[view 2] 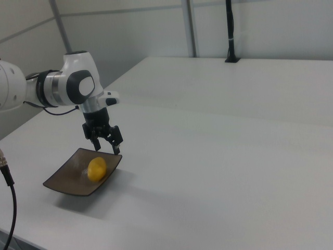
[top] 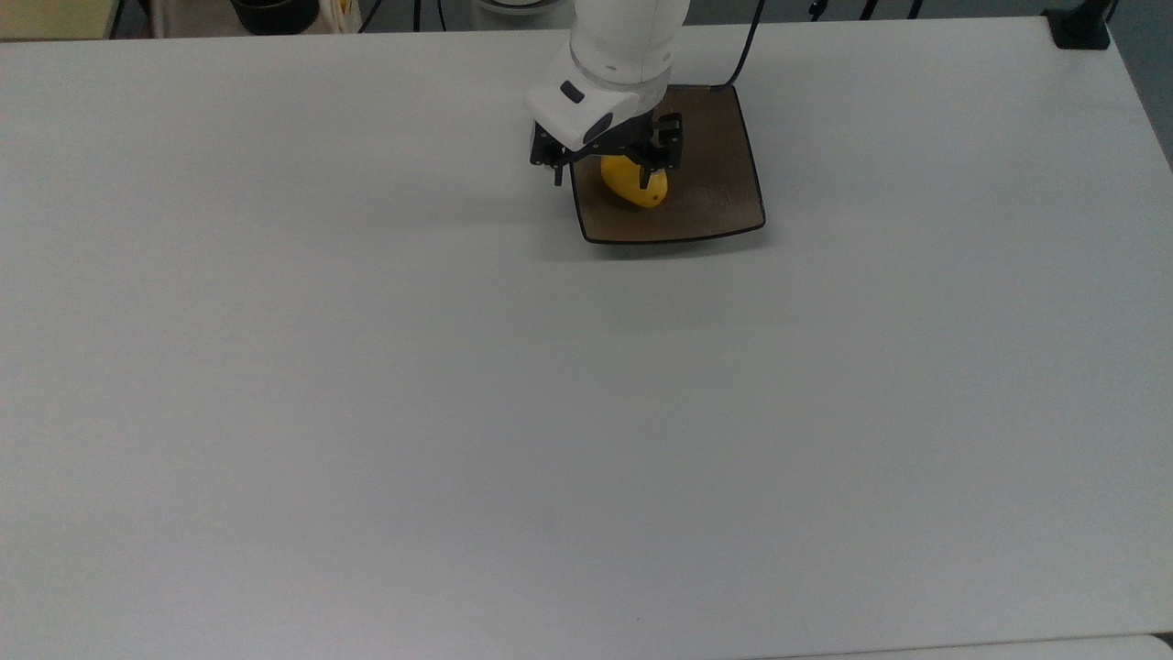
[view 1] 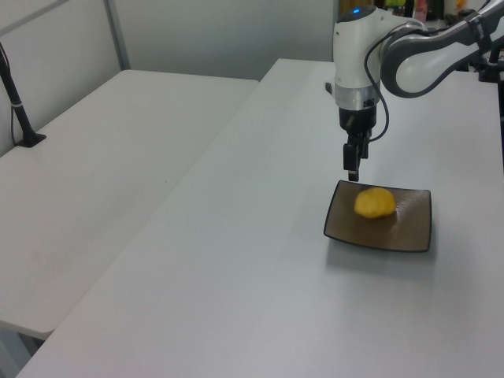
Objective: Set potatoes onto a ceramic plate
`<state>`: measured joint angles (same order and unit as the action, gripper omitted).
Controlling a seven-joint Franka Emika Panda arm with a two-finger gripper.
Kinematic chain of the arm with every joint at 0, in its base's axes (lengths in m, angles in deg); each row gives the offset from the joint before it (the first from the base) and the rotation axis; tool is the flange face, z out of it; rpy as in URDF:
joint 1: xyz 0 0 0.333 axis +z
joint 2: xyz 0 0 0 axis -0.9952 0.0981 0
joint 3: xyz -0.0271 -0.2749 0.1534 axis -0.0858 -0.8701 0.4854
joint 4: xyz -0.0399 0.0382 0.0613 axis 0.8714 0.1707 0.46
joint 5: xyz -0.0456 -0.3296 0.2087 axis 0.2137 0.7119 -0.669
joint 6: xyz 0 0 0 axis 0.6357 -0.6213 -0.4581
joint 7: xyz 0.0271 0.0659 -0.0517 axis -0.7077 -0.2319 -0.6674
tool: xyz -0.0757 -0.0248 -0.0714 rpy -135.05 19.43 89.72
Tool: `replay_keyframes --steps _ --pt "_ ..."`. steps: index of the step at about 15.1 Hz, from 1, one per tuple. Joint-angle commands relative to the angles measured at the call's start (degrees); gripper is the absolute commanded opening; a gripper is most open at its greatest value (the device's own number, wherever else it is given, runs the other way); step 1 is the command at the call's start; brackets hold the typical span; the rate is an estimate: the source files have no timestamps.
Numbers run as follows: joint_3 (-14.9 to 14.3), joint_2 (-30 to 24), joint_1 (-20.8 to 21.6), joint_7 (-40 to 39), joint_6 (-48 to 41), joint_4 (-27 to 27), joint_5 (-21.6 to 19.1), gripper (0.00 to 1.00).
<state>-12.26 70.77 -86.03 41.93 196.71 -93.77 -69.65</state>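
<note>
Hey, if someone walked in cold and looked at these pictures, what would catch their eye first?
The bright yellow potato stands out, lying in the dark square ceramic plate on a white table. Just above it hangs the white arm's gripper, its black fingers spread open and apart from the potato.

Even, diffuse light from overhead fills all three views, bright but not harsh, and the matte white tabletop (top: 586, 412) reads as a flat pale grey with little texture. Shadows are soft: a faint smudge lies on the top view's left of the square glossy brown-grey plate (top: 715, 197), and a thin dark line hugs its near edge. The plate's dished centre carries a dull whitish sheen (view 1: 409, 206). In the left view the small bright yellow potato (view 1: 374, 202) looks slightly smeared at its outline. Colours are muted, with a cool cast.
</note>
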Motion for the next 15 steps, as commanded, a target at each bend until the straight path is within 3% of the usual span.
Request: replay_keyframes --steps 1,9,12,15 --pt "-0.5 -2.9 -0.9 -3.5 -5.3 0.1 0.1 1.0" --pt "-10.2 -9.4 0.7 -12.8 -9.0 0.0 -0.8 1.0" --pt "-15.7 -11.5 2.9 -19.1 -12.1 0.6 -5.2 1.0" --pt "-17.6 -11.7 3.0 -21.3 -15.4 3.6 -6.2 1.0"
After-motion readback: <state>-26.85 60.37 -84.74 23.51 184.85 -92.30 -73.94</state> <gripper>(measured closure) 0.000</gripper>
